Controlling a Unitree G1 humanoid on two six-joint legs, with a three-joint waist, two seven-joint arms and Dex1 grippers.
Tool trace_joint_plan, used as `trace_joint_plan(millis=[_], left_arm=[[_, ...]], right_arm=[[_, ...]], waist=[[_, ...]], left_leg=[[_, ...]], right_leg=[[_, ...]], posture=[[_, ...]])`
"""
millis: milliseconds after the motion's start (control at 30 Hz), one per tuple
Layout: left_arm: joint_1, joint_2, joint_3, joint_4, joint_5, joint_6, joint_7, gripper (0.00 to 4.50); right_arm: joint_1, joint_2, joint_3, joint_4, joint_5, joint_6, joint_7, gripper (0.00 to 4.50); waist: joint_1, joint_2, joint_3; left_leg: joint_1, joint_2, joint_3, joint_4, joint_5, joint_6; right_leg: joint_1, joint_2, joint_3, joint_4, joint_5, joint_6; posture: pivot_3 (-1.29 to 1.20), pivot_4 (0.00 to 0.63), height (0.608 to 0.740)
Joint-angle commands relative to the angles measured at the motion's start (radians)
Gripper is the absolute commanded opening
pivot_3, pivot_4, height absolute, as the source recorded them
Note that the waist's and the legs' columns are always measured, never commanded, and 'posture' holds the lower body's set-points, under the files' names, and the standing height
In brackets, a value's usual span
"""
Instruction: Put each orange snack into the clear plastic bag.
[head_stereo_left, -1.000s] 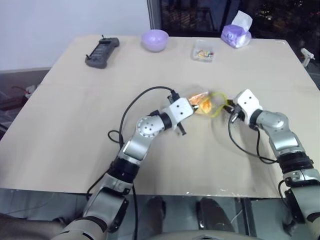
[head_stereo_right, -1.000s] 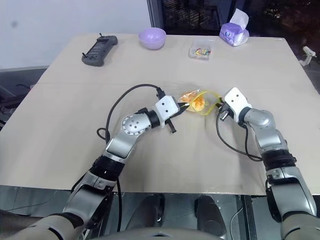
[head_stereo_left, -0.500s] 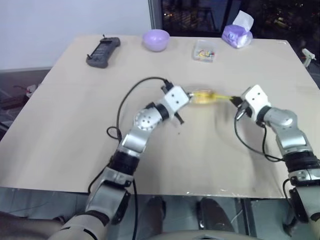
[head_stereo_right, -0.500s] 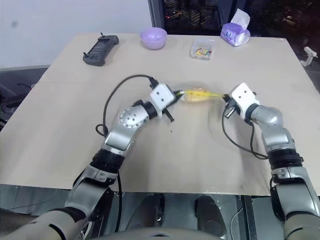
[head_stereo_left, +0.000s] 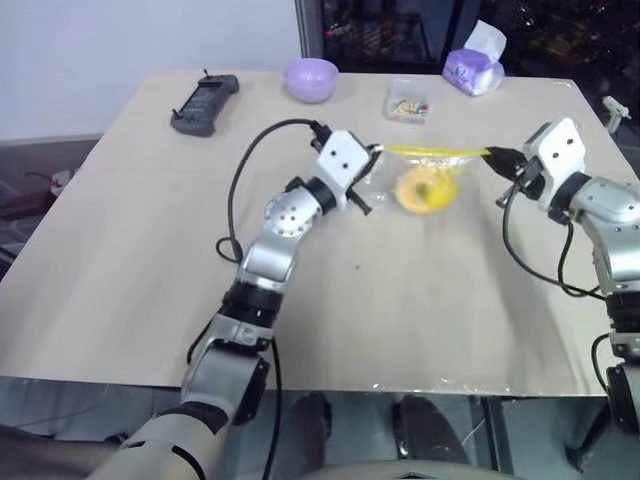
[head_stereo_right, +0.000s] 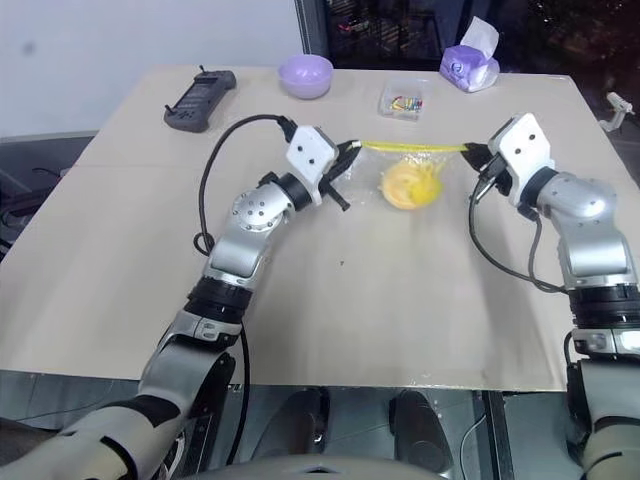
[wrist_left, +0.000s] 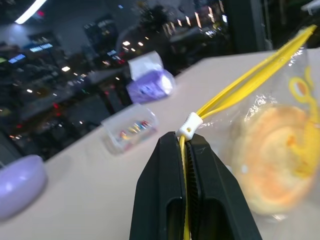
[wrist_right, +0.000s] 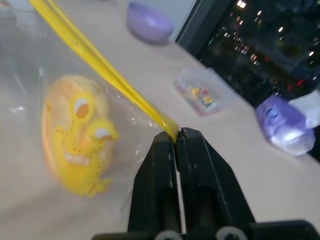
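The clear plastic bag (head_stereo_left: 428, 178) hangs above the table, its yellow strip (head_stereo_left: 436, 151) pulled taut between my two grippers. The orange snack (head_stereo_left: 418, 190), a round orange-yellow bun, rests inside the bag at its bottom. My left gripper (head_stereo_left: 372, 152) is shut on the strip's left end, just behind the white slider (wrist_left: 189, 131). My right gripper (head_stereo_left: 497, 157) is pinched shut on the strip's right end (wrist_right: 170, 131). In the right wrist view a yellow printed figure (wrist_right: 87, 150) on the bag lies over the snack (wrist_right: 52, 122).
At the back of the table (head_stereo_left: 150, 290) stand a purple bowl (head_stereo_left: 310, 78), a black handset (head_stereo_left: 204, 103), a small clear box of colourful bits (head_stereo_left: 407, 103) and a purple tissue pack (head_stereo_left: 473, 66). The table's right edge runs close behind my right arm.
Both grippers have risen and drawn apart, the right one more. The bag has left the table and its strip is stretched straight, with the snack hanging inside.
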Motion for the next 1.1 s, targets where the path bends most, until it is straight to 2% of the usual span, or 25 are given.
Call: trace_joint_plan(millis=[33, 167, 233, 333, 567, 700, 800, 1100], left_arm=[[0.040, 0.001, -0.026, -0.054, 0.000, -0.002, -0.029, 0.00], [0.051, 0.032, -0.061, -0.084, 0.014, -0.024, -0.095, 0.00], [0.050, 0.061, -0.077, -0.088, 0.028, -0.049, -0.128, 0.00], [0.042, 0.090, -0.083, -0.088, 0.040, -0.073, -0.148, 0.00], [0.002, 0.160, -0.112, -0.064, 0.121, -0.168, -0.170, 0.00], [-0.040, 0.194, -0.142, -0.040, 0.192, -0.245, -0.166, 0.00], [-0.055, 0.217, -0.162, -0.027, 0.238, -0.292, -0.165, 0.00], [-0.049, 0.221, -0.158, -0.033, 0.256, -0.300, -0.165, 0.00]], right_arm=[[0.070, -0.100, 0.042, -0.136, -0.043, 0.040, 0.102, 1.59], [0.084, -0.211, 0.082, -0.274, -0.076, 0.113, 0.204, 1.59], [0.061, -0.228, 0.100, -0.339, -0.066, 0.143, 0.244, 1.59], [0.004, -0.193, 0.130, -0.387, -0.064, 0.164, 0.249, 1.59], [-0.154, -0.023, 0.290, -0.303, -0.237, 0.024, 0.165, 1.59], [-0.216, 0.051, 0.335, -0.274, -0.267, -0.030, 0.169, 1.59], [-0.234, 0.071, 0.349, -0.251, -0.284, -0.063, 0.174, 1.59], [-0.265, 0.109, 0.337, -0.223, -0.300, -0.095, 0.187, 1.59]], waist=[[0.004, 0.000, 0.000], [0.002, 0.000, 0.001], [-0.001, 0.001, 0.001], [-0.008, 0.001, 0.001], [-0.001, 0.001, 0.001], [0.003, 0.001, 0.001], [0.002, 0.001, 0.001], [-0.003, 0.001, 0.001]], left_leg=[[0.000, 0.000, 0.000, 0.000, 0.000, 0.000], [0.000, 0.000, 0.000, 0.001, 0.000, 0.000], [0.000, 0.000, 0.000, 0.001, -0.002, 0.003], [0.002, 0.002, 0.000, 0.001, -0.002, 0.003], [0.000, 0.000, 0.000, 0.001, -0.001, 0.001], [0.000, 0.000, -0.001, 0.001, 0.000, 0.000], [-0.001, 0.000, -0.001, 0.001, 0.000, 0.000], [0.000, 0.000, -0.001, 0.001, 0.000, 0.000]], right_leg=[[0.000, 0.000, 0.000, -0.001, 0.000, 0.000], [0.000, 0.000, 0.000, 0.000, 0.000, 0.000], [0.000, 0.000, 0.000, 0.001, 0.000, 0.000], [0.000, 0.002, 0.001, 0.001, 0.000, 0.000], [0.000, 0.001, 0.000, 0.000, 0.000, 0.000], [0.000, 0.000, -0.001, 0.000, 0.000, 0.000], [0.000, 0.000, -0.001, 0.000, 0.000, 0.000], [-0.001, 0.001, -0.001, 0.000, 0.000, 0.000]], posture=[[0.00, 0.150, 0.740], [0.00, 0.150, 0.740], [0.00, 0.150, 0.740], [0.00, 0.150, 0.740], [0.00, 0.150, 0.740], [0.00, 0.150, 0.740], [0.00, 0.150, 0.740], [0.00, 0.150, 0.740]])
